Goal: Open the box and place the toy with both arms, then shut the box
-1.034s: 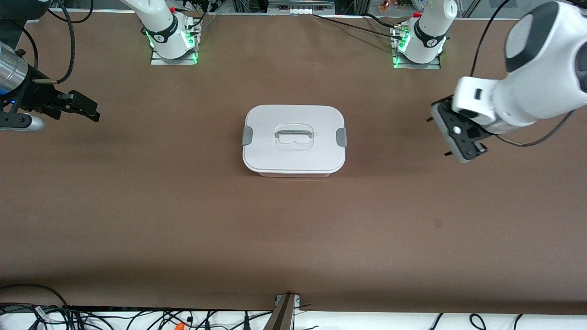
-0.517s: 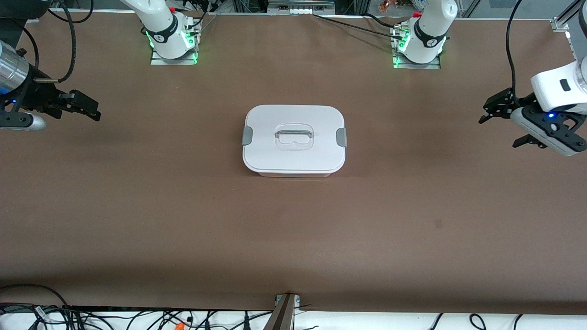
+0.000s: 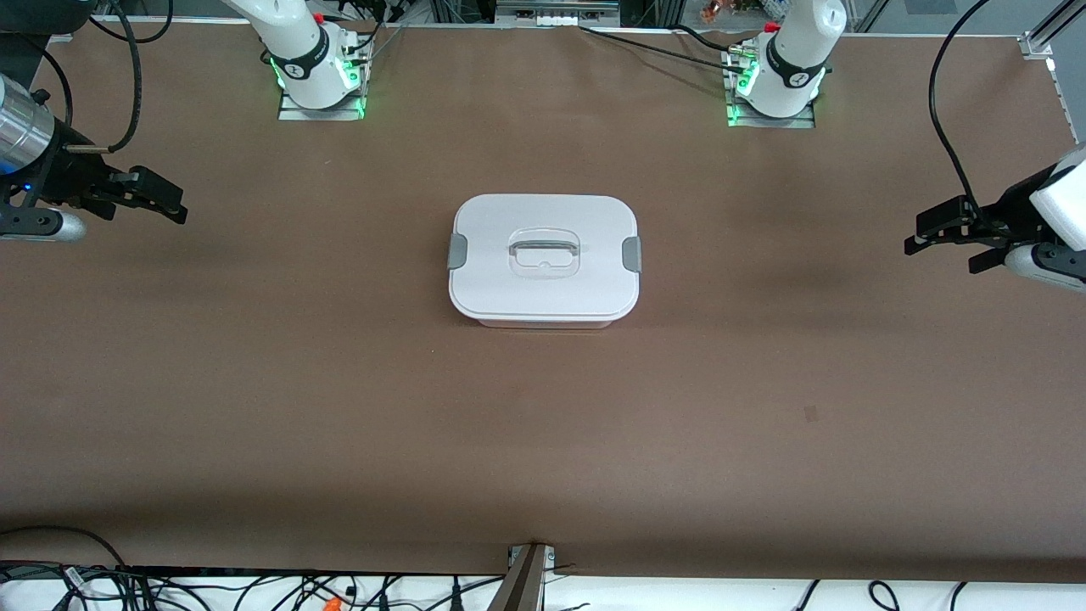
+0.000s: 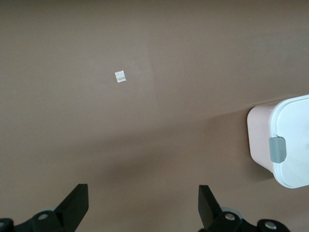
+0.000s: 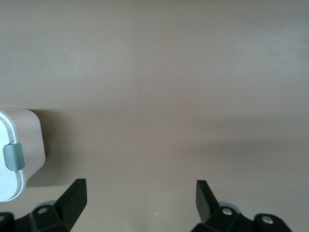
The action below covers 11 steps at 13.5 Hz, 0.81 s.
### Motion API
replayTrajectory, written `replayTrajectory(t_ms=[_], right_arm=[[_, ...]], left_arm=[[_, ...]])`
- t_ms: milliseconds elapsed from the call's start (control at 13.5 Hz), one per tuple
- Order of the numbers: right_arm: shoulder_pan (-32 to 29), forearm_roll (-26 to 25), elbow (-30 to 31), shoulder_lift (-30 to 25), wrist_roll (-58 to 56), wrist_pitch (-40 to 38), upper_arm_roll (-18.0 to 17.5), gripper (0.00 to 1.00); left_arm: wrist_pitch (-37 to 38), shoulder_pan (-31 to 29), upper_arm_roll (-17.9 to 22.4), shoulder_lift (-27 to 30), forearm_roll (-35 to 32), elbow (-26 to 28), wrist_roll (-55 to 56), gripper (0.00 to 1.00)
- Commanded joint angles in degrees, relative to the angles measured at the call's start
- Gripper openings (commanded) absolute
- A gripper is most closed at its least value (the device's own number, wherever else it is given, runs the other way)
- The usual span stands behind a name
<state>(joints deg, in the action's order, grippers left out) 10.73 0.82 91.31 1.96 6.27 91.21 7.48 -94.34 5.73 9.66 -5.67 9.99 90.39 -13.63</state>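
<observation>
At the left gripper (image 3: 942,246): spread wide, holds nothing, hangs over the table (image 3: 339,407) at three o'clock from the box (image 3: 543,293). At the right gripper (image 3: 174,204): wide too, empty, over the table at nine o'clock. Out to the box: sits flat mid-table, lid on, long side running three to nine o'clock. Looks light, hard and smooth, so likely slippery. Best to flip the grey clips (image 3: 457,251) at both ends, then lift by the clear handle (image 3: 544,252). No toy to see.

Brown table (image 3: 339,407), closed box (image 3: 543,260) at its middle (lid on), perhaps a small paper scrap (image 4: 120,76)
</observation>
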Motion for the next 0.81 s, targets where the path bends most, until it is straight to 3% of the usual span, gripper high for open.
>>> replayTrajectory(t_ms=[0,222,738], right_arm=[[-0.1,1.1,-0.9,-0.1,0.6,-1.2,0.1,1.0],[0.0,1.1,-0.9,0.0,0.5,-1.3,0.3,1.0],[-0.1,1.1,-0.9,0.0,0.5,-1.4,0.3,1.0]], left_arm=[[0.3,3.0,-0.1,2.2,-4.3,1.2,4.4,1.0],[1.2,3.4,-3.3,2.8,-6.0,0.8,11.2,1.0],[3.0,3.3,-3.2,4.0,-6.6,1.6,19.6,1.0]])
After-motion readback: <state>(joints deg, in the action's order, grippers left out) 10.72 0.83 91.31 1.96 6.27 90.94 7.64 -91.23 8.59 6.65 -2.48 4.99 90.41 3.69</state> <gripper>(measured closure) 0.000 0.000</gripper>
